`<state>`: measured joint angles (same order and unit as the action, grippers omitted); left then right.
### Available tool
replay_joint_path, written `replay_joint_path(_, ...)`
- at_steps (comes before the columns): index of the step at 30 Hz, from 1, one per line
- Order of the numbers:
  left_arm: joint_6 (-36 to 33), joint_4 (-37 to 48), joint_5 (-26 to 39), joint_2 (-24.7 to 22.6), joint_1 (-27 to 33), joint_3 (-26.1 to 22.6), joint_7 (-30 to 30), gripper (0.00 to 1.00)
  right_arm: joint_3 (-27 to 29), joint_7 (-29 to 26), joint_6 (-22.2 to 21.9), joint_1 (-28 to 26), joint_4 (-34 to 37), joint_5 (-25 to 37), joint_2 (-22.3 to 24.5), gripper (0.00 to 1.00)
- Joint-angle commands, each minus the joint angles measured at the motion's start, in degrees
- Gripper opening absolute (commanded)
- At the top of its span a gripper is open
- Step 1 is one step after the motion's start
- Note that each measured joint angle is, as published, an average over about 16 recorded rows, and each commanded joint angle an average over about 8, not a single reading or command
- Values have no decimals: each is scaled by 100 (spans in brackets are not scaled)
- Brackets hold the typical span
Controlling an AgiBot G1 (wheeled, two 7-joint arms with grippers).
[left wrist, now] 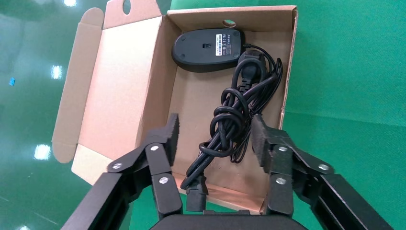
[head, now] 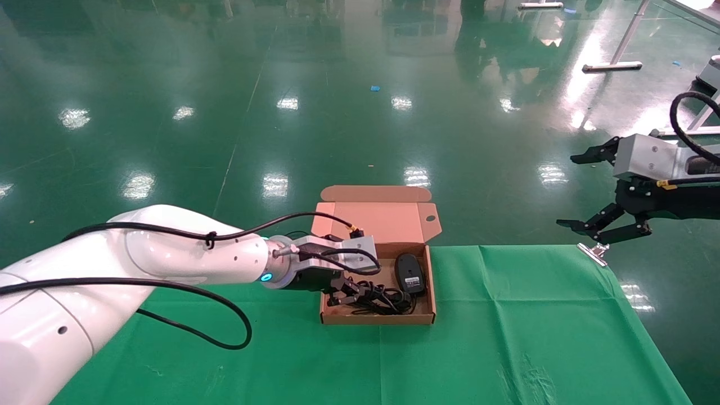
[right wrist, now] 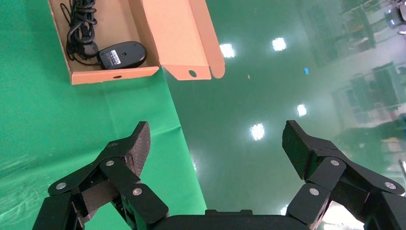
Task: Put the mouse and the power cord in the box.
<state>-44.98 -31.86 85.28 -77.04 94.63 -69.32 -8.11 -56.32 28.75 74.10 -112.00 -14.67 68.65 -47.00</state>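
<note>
The left gripper [left wrist: 214, 139] hung wide over the box [left wrist: 119, 91], its pads either side of the cord [left wrist: 230, 122] (not gripping); the mouse [left wrist: 208, 49] lay beyond. The right gripper [right wrist: 215, 143] idled wide, well apart

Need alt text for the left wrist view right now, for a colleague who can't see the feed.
The left gripper hangs with jaws open over the open brown box, straddling the bundled power cord that lies inside. The mouse lies belly-up at the box's far end, and green cloth surrounds the box.
</note>
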Motion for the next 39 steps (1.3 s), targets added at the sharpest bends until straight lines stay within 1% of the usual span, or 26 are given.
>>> replay_joint_path(1,-21,-13,-17,16,-13,25,4,100,2,-2,0,3,-3,-1,0,100)
replay_joint_path(39,-2654,-2717,-2829,2737,-2154,3474,-170,100,2587,-2536,744,3238,-3781,-1720,769,100)
